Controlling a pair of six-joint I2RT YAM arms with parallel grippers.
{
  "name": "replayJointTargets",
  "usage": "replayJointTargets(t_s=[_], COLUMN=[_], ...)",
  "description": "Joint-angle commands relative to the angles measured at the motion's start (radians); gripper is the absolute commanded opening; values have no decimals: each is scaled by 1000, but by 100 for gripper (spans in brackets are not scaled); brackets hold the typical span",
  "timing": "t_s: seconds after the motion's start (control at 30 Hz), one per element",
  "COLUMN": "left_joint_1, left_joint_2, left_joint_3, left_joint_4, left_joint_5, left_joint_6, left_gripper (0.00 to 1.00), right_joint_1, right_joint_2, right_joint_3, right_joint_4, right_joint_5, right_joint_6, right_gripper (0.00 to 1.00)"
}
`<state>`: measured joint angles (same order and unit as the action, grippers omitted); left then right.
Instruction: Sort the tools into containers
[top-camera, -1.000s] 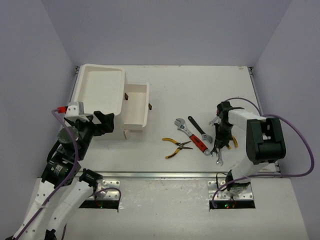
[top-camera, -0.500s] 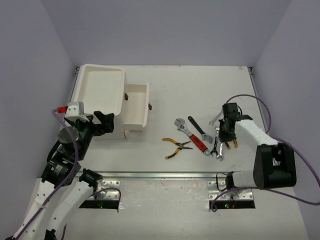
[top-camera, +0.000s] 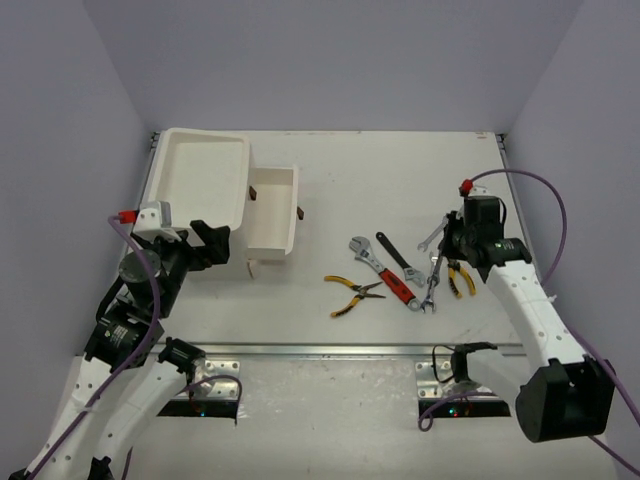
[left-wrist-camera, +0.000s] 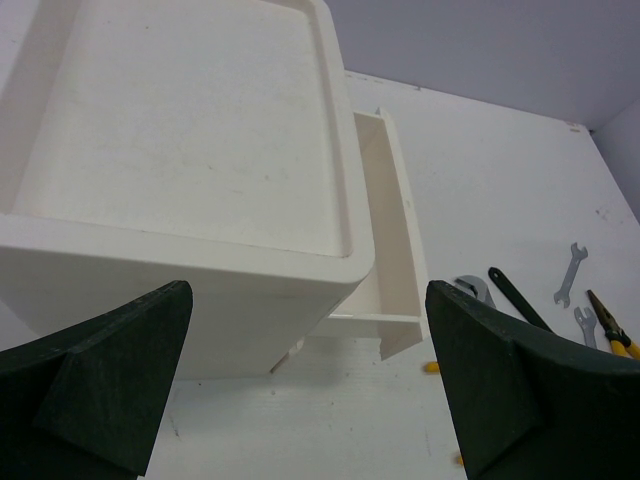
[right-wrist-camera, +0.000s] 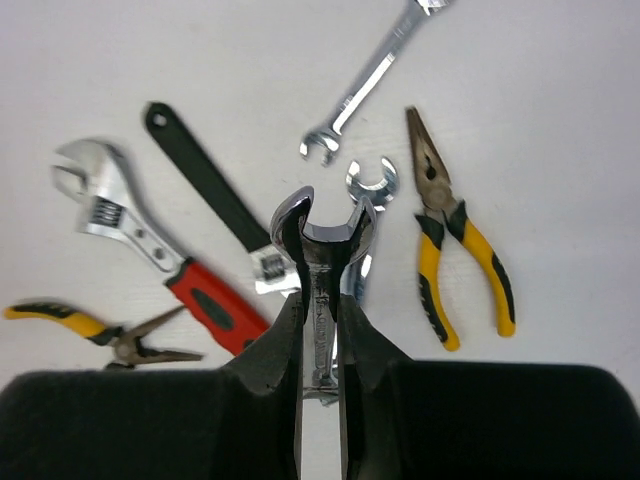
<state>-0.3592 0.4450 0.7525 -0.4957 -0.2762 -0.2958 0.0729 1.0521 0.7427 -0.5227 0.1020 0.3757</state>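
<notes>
White box (left-wrist-camera: 200, 290) fills left and centre, shallow tray top (left-wrist-camera: 190, 110) facing up. 1 drawer (left-wrist-camera: 395, 230) stands pulled out on its right side. Jaws spread wide, 1 dark jaw in each lower corner. On the table (left-wrist-camera: 500, 180), right: adjustable wrench (left-wrist-camera: 472, 290), black wrench (left-wrist-camera: 518, 300), silver spanner (left-wrist-camera: 570, 272), 2nd spanner's end (left-wrist-camera: 583, 320), yellow-handled pliers (left-wrist-camera: 612, 328) cut by the frame edge.

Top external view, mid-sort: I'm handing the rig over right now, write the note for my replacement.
The left end effector is open and empty, beside the white box.
The right end effector is shut on a silver spanner amid the tool cluster.
On the table: red-handled adjustable wrench, black wrench, yellow-handled pliers, small yellow-handled pliers, loose spanners.
Done: one drawer open; no tool visible in it or the tray top.
Left: every tool, starting with the held spanner.
</notes>
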Motion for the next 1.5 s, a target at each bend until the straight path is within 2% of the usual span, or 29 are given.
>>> replayJointTargets(t_s=[0.0, 0.03, 0.1, 0.17, 0.23, 0.27, 0.4, 0.5, 0.73, 0.77, 0.87, 0.9, 0.93, 0.97, 1.03, 1.13, 1.2, 1.3, 1.33, 1.37, 1.4, 1.47], left_joint_1=[9, 8, 9, 9, 9, 9, 9, 9, 9, 9, 9, 9, 9, 9, 9, 9, 9, 7, 8, 8, 8, 8], left_joint_2=[-3, -7, -9, -12, -20, -20, -29, -28, -42, -44, -48, -50, -53, -54, -53, -49, -55, -67, -74, -77, -78, -76], left_joint_3=[11, 11, 11, 11, 11, 11, 8, 10, 10, 10, 8, 8, 8, 8, 7, 8, 9, 10, 8, 8, 8, 8], left_joint_4=[54, 54, 54, 51, 51, 51, 50, 49, 46, 46, 47, 47, 48, 48, 49, 49, 44, 39, 39, 37, 40, 39], left_joint_5=[-3, -5, -9, -16, -20, -21, -25, -26, -26, -23, -21, -20, -18, -18, -15, -18, -26, -44, -52, -58, -63, -76], left_joint_6=[12, 12, 12, 12, 12, 12, 11, 12, 11, 11, 11, 11, 11, 11, 11, 12, 10, 4, 1, 0, -2, -6], left_gripper=[100, 100, 100, 100, 100, 100, 100, 100, 100, 100, 100, 100, 100, 100, 100, 100, 100, 100, 100, 100, 100, 100], right_joint_1=[46, 58, 102, 191, 335, 340, 450, 499, 569, 576, 576, 577, 577, 577, 577, 574, 556, 493, 456, 455, 398, 307], right_joint_2=[-5, -2, 65, 142, 222, 258, 440, 628, 954, 970, 993, 992, 993, 999, 1010, 981, 887, 685, 640, 588, 533, 396], right_joint_3=[123, 126, 137, 187, 279, 282, 439, 625, 1028, 1061, 1068, 1068, 1069, 1087, 1157, 1227, 1191, 958, 838, 834, 681, 490], right_joint_4=[79, 116, 286, 350, 399, 422, 595, 563, 347, 320, 298, 299, 295, 278, 186, 70, -3, -92, -124, -129, -129, -127], right_joint_5=[-199, -212, -390, -458, -421, -421, -469, -457, -446, -427, -376, -368, -364, -367, -360, -294, -159, 101, 148, 184, 200, 187], right_joint_6=[69, 94, 184, 248, 292, 293, 486, 519, 535, 536, 543, 540, 537, 528, 484, 391, 298, 260, 262, 255, 237, 188], right_gripper=[0, 0, 0, 0, 0, 0, 0, 0, 2, 5, 25, 40, 50, 54, 75, 99, 99, 99, 99, 99, 99, 99])
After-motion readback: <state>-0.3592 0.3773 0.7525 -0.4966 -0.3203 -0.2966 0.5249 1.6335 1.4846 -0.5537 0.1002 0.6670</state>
